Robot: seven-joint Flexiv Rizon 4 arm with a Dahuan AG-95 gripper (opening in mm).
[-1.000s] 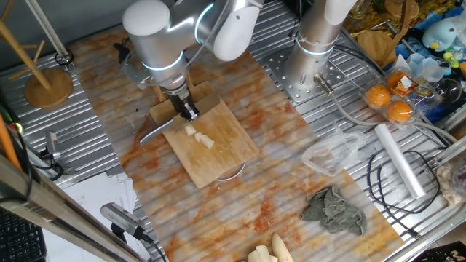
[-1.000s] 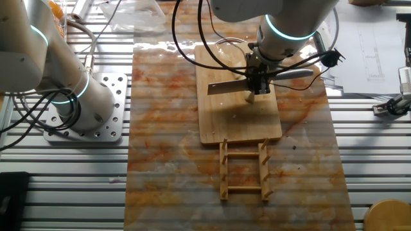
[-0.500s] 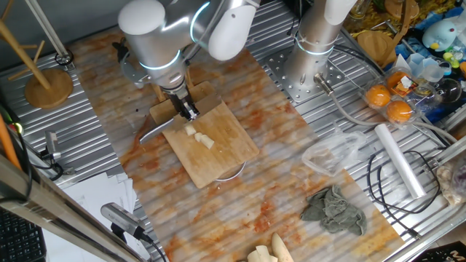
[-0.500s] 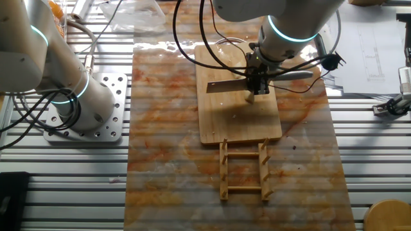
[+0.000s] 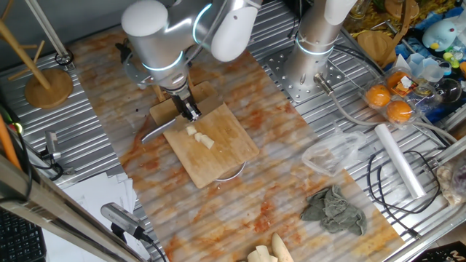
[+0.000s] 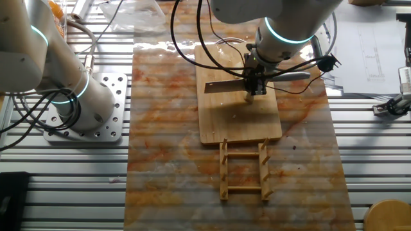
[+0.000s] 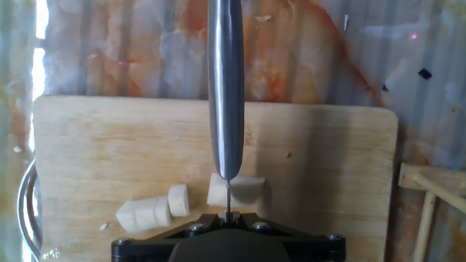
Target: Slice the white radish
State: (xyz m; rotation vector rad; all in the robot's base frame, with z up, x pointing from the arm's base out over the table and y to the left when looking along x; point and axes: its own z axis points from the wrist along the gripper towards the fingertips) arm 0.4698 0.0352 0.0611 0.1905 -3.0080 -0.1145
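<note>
On cutting board [image 7: 95, 153], fingers [image 5: 190, 113] grip knife [image 7: 226, 87] over white radish [image 7: 234, 191].

- We take this for a robotics lab bench and not a kitchen: the table [image 5: 95, 156] is ribbed metal, with an orange-stained plastic sheet [image 6: 164, 135] spread over its middle.
- At one fixed view's 1 o'clock, a second arm's base [image 5: 309, 54] is bolted to a drilled plate.
- Loose black cables [image 5: 386, 178] trail at 4 o'clock.
- Printed papers [image 6: 376, 45] lie at the other fixed view's 2 o'clock.
- Cooking props are few: a wooden cutting board [image 5: 218, 145] at centre.
</note>
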